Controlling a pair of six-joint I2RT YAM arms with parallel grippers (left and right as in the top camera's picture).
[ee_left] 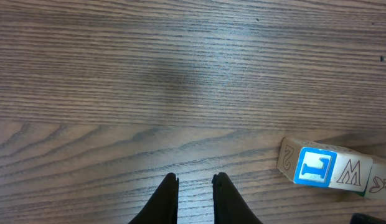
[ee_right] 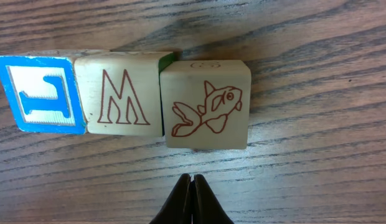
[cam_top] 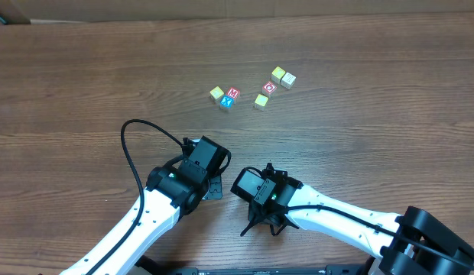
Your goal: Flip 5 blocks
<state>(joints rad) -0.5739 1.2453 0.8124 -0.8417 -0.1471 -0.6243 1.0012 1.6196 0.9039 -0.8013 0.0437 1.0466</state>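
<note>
Right gripper (ee_right: 192, 200): jaws closed, empty, just short of the fish block (ee_right: 205, 104). M block (ee_right: 121, 93) adjoins it, blue-faced block (ee_right: 38, 93) beyond. Left gripper (ee_left: 194, 194): jaws slightly apart, empty

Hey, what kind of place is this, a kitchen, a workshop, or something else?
Probably a robotics lab test bench: a left arm and a right arm sit at a wood-grain table, and small alphabet blocks lie on it like practice props.
</note>
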